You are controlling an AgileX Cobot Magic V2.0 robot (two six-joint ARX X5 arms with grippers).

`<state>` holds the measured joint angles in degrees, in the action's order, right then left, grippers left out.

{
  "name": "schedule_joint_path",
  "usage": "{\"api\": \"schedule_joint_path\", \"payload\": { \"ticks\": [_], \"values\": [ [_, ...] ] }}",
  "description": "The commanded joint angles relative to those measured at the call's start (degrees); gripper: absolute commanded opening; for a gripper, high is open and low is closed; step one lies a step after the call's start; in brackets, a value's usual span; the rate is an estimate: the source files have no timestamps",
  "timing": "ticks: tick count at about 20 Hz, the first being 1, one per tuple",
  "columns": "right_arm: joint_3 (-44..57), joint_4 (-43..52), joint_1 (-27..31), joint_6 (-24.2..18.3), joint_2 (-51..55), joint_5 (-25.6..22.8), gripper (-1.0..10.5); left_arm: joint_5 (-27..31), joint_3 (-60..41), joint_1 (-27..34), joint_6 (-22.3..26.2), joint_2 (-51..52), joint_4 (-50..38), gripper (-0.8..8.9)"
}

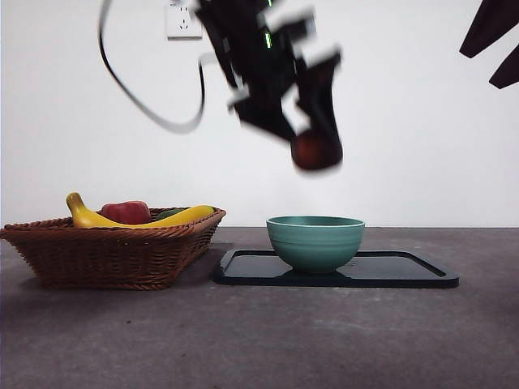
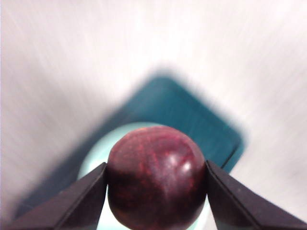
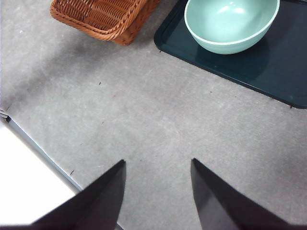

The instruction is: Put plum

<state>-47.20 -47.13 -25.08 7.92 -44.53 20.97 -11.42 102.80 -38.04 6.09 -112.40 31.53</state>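
Plum held in the air above a green bowl.

A wicker basket (image 1: 113, 251) at the left holds a yellow banana (image 1: 146, 217) and a red fruit (image 1: 126, 211); just beside it a dark tray (image 1: 405, 271) carries the green bowl (image 1: 315, 241). Over the bowl and well clear of it, the left gripper (image 2: 157, 179) has its jaws clamped on either side of the plum (image 1: 315, 151). At the upper right, the right gripper (image 3: 158, 191) waits above the grey table (image 3: 168, 120), jaws apart and holding nothing.
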Motion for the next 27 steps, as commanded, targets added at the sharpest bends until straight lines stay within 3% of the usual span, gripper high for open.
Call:
{"api": "schedule_joint_path", "payload": {
  "ticks": [1,9,12,17,20,27],
  "values": [
    [-0.46,0.37,-0.35,0.22,-0.22,0.04,2.2,0.04,1.92,-0.09,-1.03,4.83,1.40,2.75],
    [-0.46,0.37,-0.33,-0.04,-0.22,0.00,2.2,0.09,1.36,6.69,-2.73,22.93,15.47,2.75],
    [-0.46,0.37,-0.33,-0.04,-0.22,0.00,2.2,0.09,-3.67,10.82,-2.73,27.45,16.85,2.75],
    [-0.46,0.39,-0.33,-0.02,-0.22,0.00,2.2,0.85,-21.11,15.78,-3.32,34.23,7.61,2.75],
    [-0.46,0.39,-0.33,0.00,-0.22,0.02,2.2,1.36,-30.12,17.31,-0.74,34.53,0.44,2.74],
    [-0.46,0.42,-0.35,0.00,-0.24,0.00,2.2,2.89,-48.15,18.29,0.22,33.99,-17.92,2.74]
  ]
}}
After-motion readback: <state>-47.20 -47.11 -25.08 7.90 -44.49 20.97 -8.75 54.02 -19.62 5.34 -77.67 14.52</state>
